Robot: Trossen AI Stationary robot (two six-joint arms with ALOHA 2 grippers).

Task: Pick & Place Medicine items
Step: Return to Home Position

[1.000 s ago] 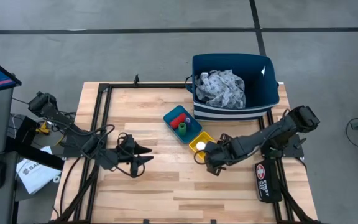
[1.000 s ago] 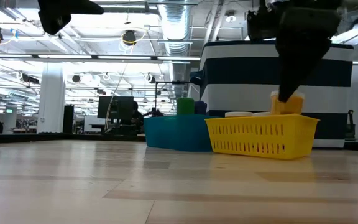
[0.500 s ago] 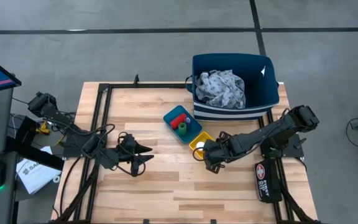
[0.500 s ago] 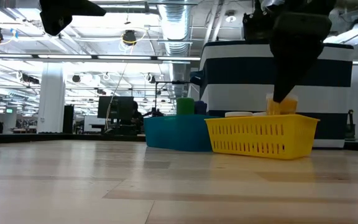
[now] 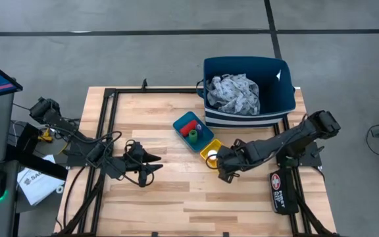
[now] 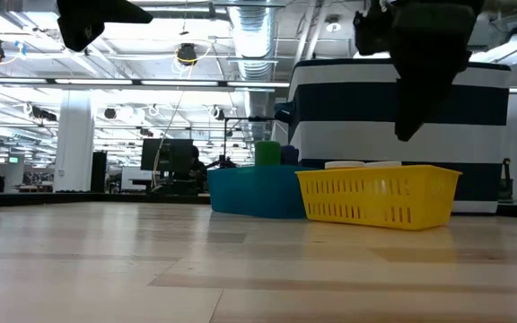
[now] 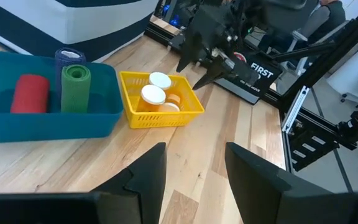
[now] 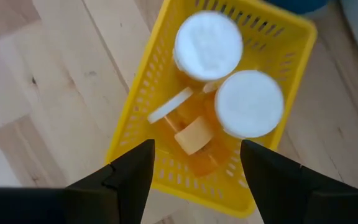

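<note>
Three orange pill bottles (image 8: pixel 229 99) sit in the yellow tray (image 8: pixel 129 130), centre-right of the high view | right gripper (image 8: pixel 196 148) hangs just above, fingers apart, empty | we'd rise straight up, clear of the rim, before retracting | left gripper (image 5: pixel 158 164) waits centre-left, fingers spread.

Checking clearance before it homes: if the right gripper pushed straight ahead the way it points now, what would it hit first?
Probably the orange pill bottle lying in the yellow bin, which sits framed between the open right gripper fingers. Depth is unclear.
</note>
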